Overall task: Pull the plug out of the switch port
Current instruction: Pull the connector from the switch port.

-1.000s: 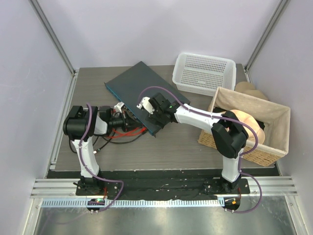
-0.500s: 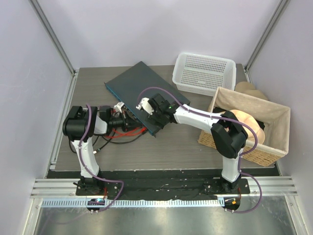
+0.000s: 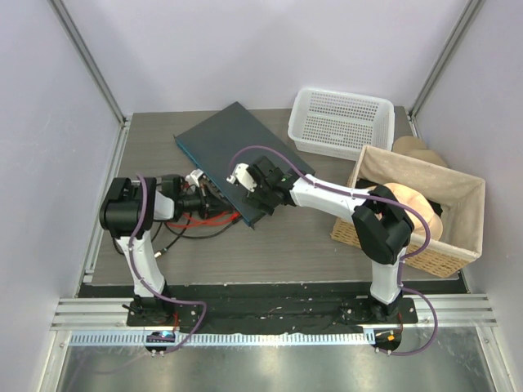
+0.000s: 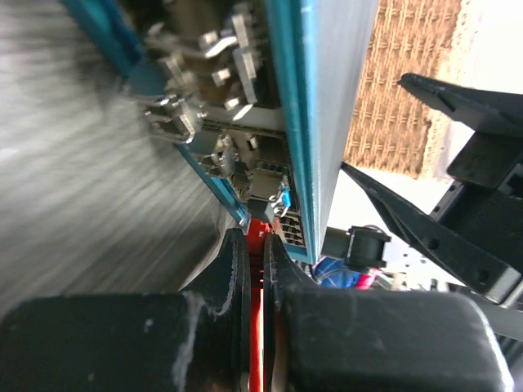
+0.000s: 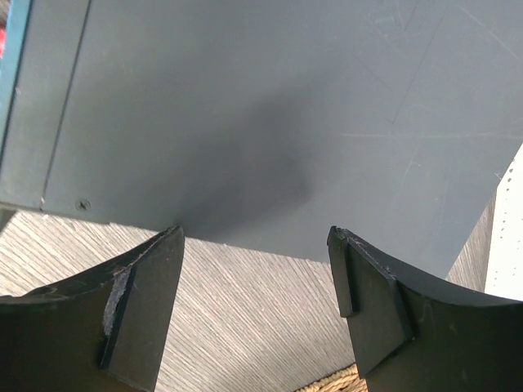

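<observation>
The switch [image 3: 239, 151] is a flat dark grey box with a bluish front edge, lying at an angle at the table's middle back. In the left wrist view its front edge [image 4: 288, 114] shows a row of sockets with clips. My left gripper [image 3: 209, 197] is at that edge. Its jaws [image 4: 255, 249] are shut on the red plug [image 4: 257, 231], whose tip is at a socket. I cannot tell whether it is seated. The red cable [image 3: 214, 219] trails on the table. My right gripper [image 3: 260, 194] is open, its fingers [image 5: 147, 282] over the switch's near corner [image 5: 270, 122].
A white perforated basket [image 3: 341, 122] stands at the back right. A wicker basket [image 3: 409, 245] with tan things in it stands at the right. Black cables [image 3: 176, 237] lie loose beside the left arm.
My left arm has drawn back a little to the left with the red plug in its jaws. The switch's near corner has shifted slightly left. The right gripper stays on the switch.
</observation>
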